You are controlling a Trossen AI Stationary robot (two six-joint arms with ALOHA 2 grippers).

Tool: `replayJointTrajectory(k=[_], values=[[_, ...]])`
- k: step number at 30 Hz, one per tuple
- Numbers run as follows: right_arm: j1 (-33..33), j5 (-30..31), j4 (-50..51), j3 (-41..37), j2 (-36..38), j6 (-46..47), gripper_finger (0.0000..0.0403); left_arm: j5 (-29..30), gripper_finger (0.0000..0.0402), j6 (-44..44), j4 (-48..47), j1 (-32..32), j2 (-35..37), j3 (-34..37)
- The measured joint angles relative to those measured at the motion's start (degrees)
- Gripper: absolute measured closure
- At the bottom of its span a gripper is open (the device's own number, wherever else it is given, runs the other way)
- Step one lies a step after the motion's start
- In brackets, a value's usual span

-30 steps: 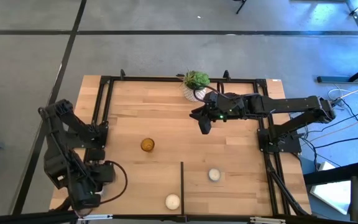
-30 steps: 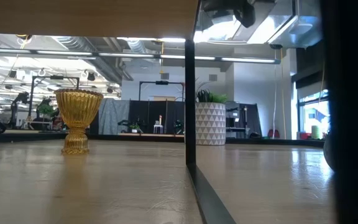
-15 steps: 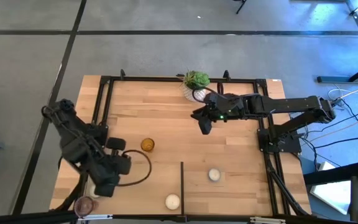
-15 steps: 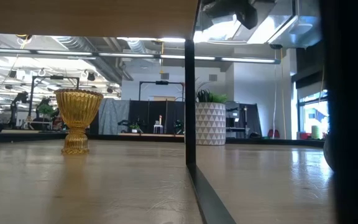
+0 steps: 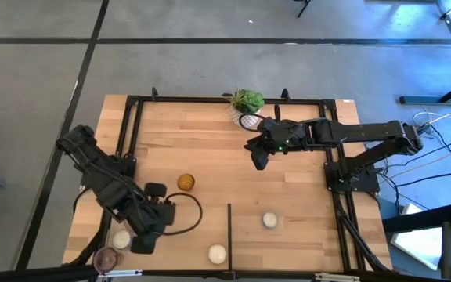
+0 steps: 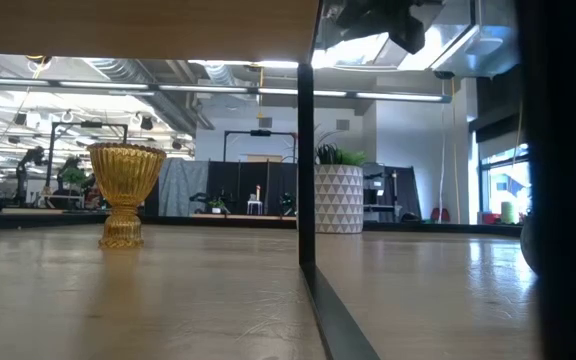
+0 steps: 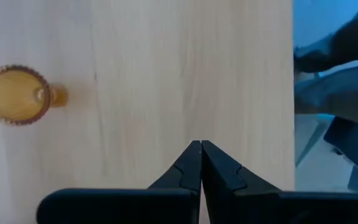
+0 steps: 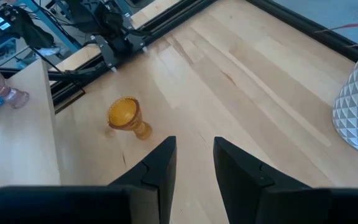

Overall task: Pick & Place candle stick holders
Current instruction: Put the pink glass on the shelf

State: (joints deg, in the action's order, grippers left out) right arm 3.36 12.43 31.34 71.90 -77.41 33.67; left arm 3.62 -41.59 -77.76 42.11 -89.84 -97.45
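ribbed amber glass holder [image 7: 15,94], wood table [image 7: 166,74]

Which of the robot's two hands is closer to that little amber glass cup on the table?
The left. Its gripper, fingers shut and empty, sits just toward the table's front-left from the amber holder. The right gripper hovers farther off, toward the plant pot.

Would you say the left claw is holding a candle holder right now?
No, the left claw is shut on nothing, with the amber holder standing apart from it on the table.
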Motion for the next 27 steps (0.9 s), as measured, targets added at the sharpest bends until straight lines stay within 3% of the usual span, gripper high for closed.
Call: replayJointTrajectory(k=[12,27], values=[[0.00,-0.02,0.23,0.00,-0.02,0.00,0.0293,-3.46,0.0400,-6.53,-1.68,1.29,-0.06,3.65],[0.00,-0.04,0.21,0.00,-0.02,0.00,0.0293,-3.50,0.0400,-9.74,-3.47,3.31,-0.04,3.63]])
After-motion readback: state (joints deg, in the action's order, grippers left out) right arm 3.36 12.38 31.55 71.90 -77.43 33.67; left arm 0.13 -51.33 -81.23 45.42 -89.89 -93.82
